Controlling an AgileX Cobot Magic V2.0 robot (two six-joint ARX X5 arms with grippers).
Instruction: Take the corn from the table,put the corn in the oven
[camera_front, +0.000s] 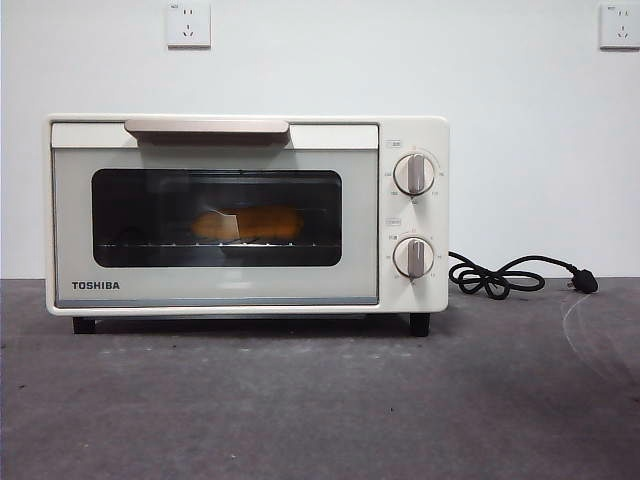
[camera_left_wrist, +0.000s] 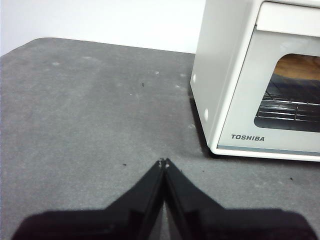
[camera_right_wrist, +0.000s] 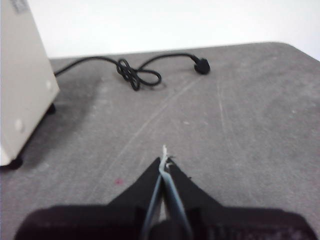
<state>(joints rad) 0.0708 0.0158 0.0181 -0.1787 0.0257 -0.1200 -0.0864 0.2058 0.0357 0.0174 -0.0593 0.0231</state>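
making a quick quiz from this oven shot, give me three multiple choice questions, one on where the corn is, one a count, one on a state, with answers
1. Where is the corn?
A. on the table in front of the oven
B. inside the oven, behind the glass
C. in the left gripper

2. How many round knobs are on the oven front?
A. one
B. two
C. four

3. How is the oven door?
A. closed
B. hanging fully open
C. removed

Answers:
1 B, the orange cob shows through the dark window on the rack.
2 B, an upper knob and a lower knob sit one above the other.
3 A, the door stands flush with the front, handle at the top.
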